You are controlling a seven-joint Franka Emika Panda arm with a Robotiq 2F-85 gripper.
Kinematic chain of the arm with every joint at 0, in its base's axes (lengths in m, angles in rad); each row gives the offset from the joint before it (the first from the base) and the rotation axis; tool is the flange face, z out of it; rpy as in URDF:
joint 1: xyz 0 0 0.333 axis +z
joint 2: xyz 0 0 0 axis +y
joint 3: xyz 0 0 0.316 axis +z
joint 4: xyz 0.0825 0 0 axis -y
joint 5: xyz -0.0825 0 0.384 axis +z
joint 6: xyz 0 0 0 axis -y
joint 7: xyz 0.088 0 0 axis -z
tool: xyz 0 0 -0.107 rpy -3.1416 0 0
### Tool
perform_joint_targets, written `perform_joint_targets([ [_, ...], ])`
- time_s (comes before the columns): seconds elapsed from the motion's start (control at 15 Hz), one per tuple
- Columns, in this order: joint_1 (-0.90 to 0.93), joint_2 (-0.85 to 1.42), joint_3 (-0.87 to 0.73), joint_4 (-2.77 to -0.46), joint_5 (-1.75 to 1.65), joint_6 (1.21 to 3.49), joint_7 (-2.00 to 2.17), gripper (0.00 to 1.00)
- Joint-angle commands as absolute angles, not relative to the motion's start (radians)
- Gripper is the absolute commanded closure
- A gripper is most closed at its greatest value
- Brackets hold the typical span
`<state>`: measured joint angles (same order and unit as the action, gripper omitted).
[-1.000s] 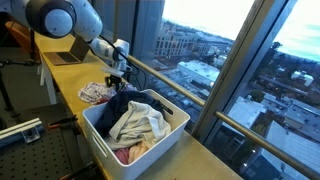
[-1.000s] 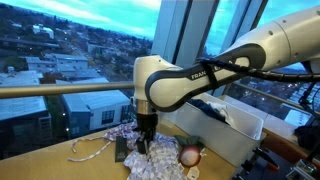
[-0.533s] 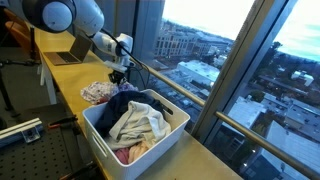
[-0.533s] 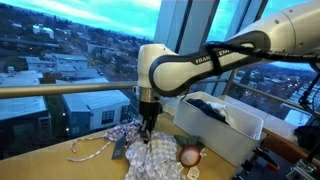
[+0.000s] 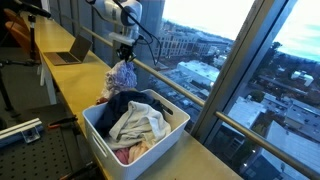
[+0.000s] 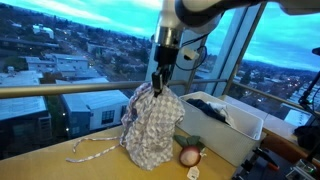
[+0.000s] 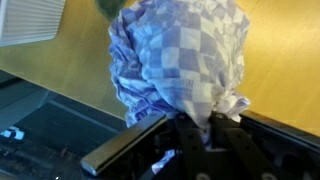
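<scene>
Gripper point(image 6: 158, 82) is way higher than a second ago, pinching the checkered cloth point(image 6: 150, 125) so it dangles. An exterior view catches the white bin point(image 6: 240, 135) at the cloth's 4 o'clock; wrist view shows the bin's edge at top left.

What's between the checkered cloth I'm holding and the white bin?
A reddish round thing and a dark green thing lie between the checkered cloth and the white bin, in an exterior view.

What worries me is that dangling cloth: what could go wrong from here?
The pincer grips only a small bunch at the top of the checkered cloth, so it may slip out. The cloth hangs long and loose; its hem could snag the rim of the white bin, already heaped with clothes.
</scene>
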<state>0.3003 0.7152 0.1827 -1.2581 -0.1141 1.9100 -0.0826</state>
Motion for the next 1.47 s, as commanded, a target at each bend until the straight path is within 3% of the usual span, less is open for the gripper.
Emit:
perform_joint_targets([
  [0.0,0.251,0.527,0.179,-1.361,-0.081,1.922,-0.047,0.96],
  [0.8,0.021,0.023,0.092,-1.527,0.039,1.915,0.017,0.96],
  [1.4,-0.091,-0.285,-0.088,-1.526,0.053,1.736,-0.089,0.96],
])
